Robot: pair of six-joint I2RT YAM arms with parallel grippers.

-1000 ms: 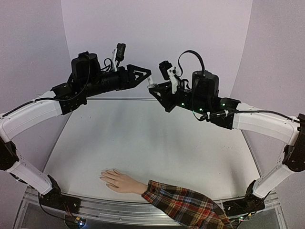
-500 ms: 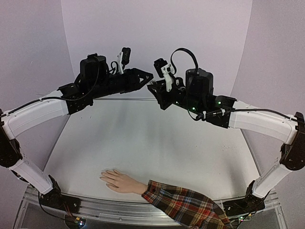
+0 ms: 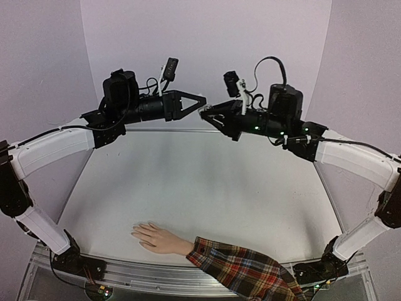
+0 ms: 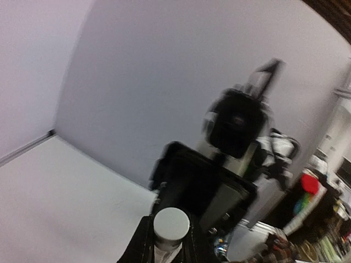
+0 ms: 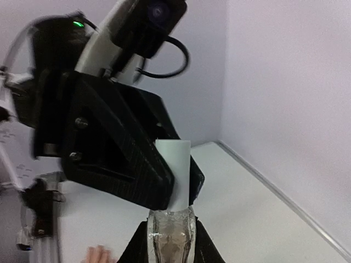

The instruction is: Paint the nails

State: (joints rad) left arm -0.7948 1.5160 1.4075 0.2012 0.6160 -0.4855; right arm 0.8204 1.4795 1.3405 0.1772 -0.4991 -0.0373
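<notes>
High above the table's back, my two grippers meet tip to tip. My right gripper [image 5: 171, 229] is shut on a small clear bottle [image 5: 170, 241]. The bottle's white cap [image 5: 174, 171] points away from it, into my left gripper [image 4: 171, 233], which is shut on the cap [image 4: 171, 223]. In the top view the left gripper [image 3: 200, 101] and the right gripper [image 3: 204, 115] touch at mid-air. The beige mannequin hand [image 3: 160, 239] lies flat near the front edge, fingers pointing left. Its nails [image 3: 135, 232] are too small to make out.
A red plaid sleeve [image 3: 241, 269] runs from the hand off the table's front right edge. The white table [image 3: 207, 188] is walled by pale panels at the back and both sides. Both arms arch high over the table.
My left gripper's jaws have closed onto the cap. The right gripper has swung up and levelled out, holding the bottle throughout. The hand has not moved.
</notes>
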